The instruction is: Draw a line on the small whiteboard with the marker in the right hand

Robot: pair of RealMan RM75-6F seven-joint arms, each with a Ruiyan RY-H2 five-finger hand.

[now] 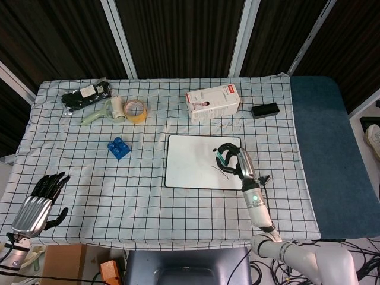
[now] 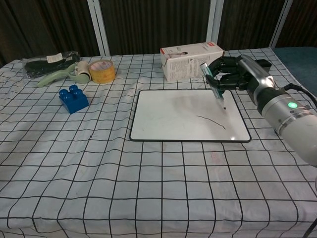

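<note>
The small whiteboard [image 1: 190, 161] [image 2: 173, 116] lies flat in the middle of the checked cloth and bears a short dark line [image 2: 212, 121] near its right side. My right hand [image 1: 230, 159] [image 2: 233, 77] grips a teal marker [image 2: 214, 90] tilted tip-down, and it hangs over the board's right part. In the chest view the tip is clear of the surface, above the drawn line. My left hand [image 1: 37, 202] rests open at the table's front left, far from the board, seen only in the head view.
A white and red box [image 1: 212, 102] [image 2: 192, 59] stands behind the board. A black case [image 1: 265, 110] lies to its right. A blue brick [image 2: 73, 98], a tape roll [image 2: 102, 71] and a black bundle [image 2: 47, 62] sit at the left. A small black cap [image 1: 266, 179] lies right of the board.
</note>
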